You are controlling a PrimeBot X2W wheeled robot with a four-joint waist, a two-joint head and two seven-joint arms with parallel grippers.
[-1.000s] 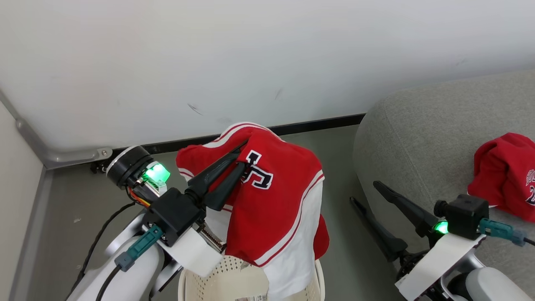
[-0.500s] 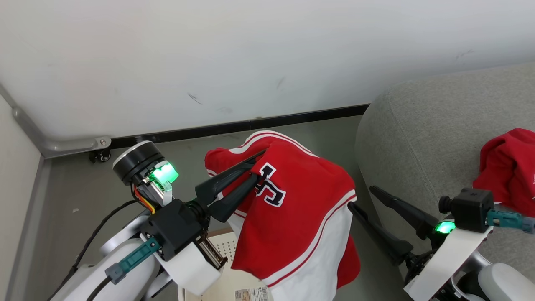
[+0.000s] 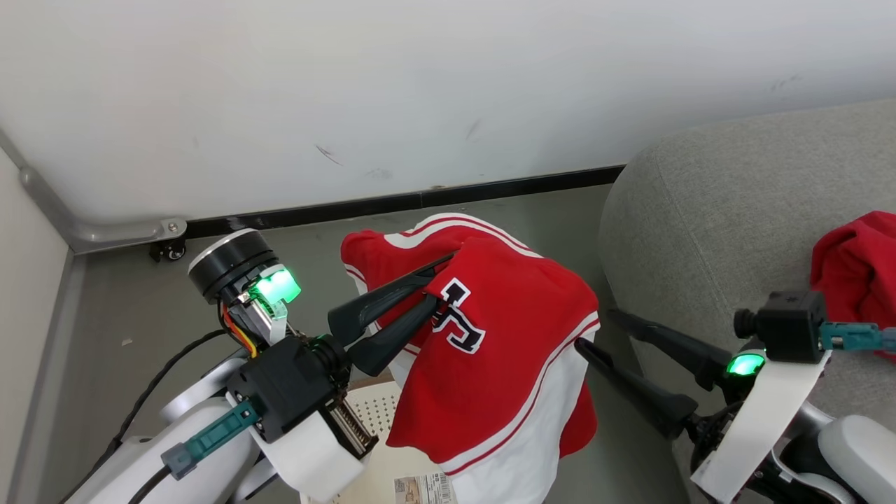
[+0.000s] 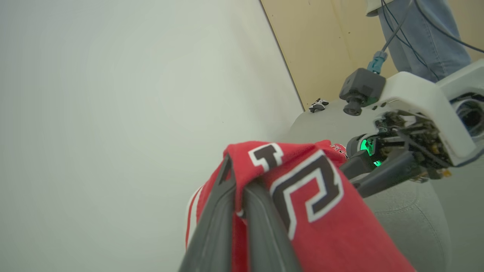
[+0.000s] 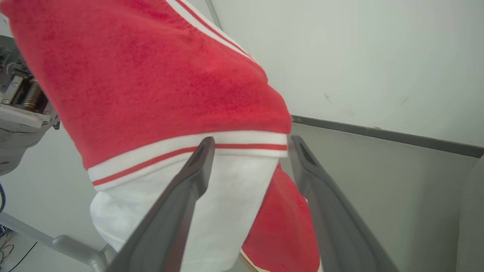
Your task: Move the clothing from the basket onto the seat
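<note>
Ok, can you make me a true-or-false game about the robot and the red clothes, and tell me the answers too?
1. The left gripper is shut on the lettered red garment. True.
2. The right gripper is pinching it too. False: its jaws stand open next to the hanging cloth.
3. A second red garment lies on the grey seat. True.
4. The lettered red garment lies folded in the basket. False: it hangs in the air from the left gripper.
</note>
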